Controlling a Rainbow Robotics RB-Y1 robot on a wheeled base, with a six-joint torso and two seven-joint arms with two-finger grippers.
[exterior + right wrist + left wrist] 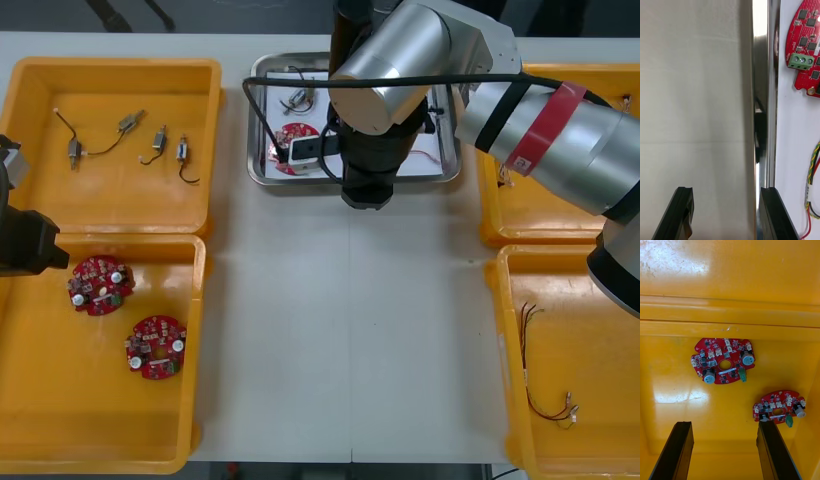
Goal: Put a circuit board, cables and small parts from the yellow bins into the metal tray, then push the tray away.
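Shiny, stiff, probably light and apt to swivel: push the shallow metal tray (285, 180), far-centre with a round red circuit board (283, 135) inside, squarely at mid near rim, by the right gripper's (726, 191) spread fingers, leaving the left gripper (725, 425) spread over the near-left yellow bin (60, 400).

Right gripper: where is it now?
Right gripper sits open at the near rim of the metal tray, front view centre, between the yellow bins.

Metal tray (300, 181) holds a red circuit board (290, 133); red-yellow cable (811, 165) alongside.
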